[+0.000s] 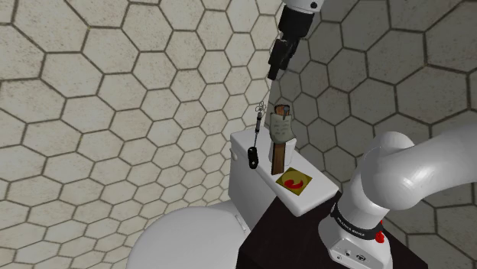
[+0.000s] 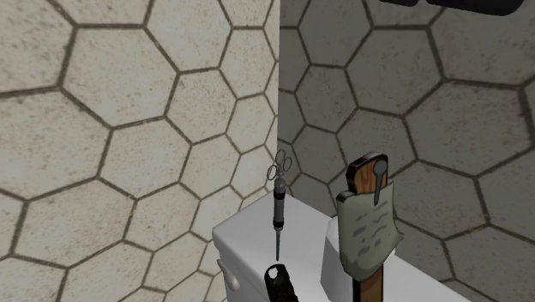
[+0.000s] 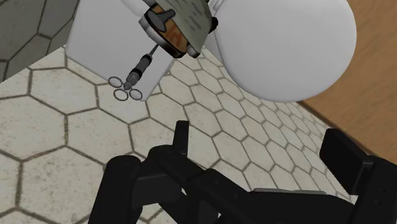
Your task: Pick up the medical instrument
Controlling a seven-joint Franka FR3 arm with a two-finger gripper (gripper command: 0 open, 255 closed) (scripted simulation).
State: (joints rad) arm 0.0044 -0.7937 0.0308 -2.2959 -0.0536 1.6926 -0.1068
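Jaws stand open: in the wrist view the two black fingers [image 3: 121,191] sit wide apart and clasp nothing, with the hexagon-tiled floor [image 3: 57,146] beyond them. In the shoulder view they hang at about one o'clock above the things on the white toilet tank lid [image 1: 241,144], well apart from all of them.

Reading across that lid, a small black oblong thing [image 1: 253,158] lies at its nine o'clock edge; I cannot tell what it is. At twelve o'clock from it the medical instrument [image 1: 259,126] stands upright, with finger rings on top, a dark barrel and a thin needle pointing down. Whether the needle tip touches the black thing is hard to make out. Just beside the instrument, at three o'clock, a cleaver [image 1: 282,131] with a brown handle and a mottled grey blade stands on end. At five o'clock from the cleaver a yellow card [image 1: 295,182] lies flat, bearing a red mark but no words I can read.

Farther right, a dark band on the arm's base [image 1: 348,227] carries white lettering too small to read. In the second exterior view the cleaver's lower end is cut off by the bottom edge.
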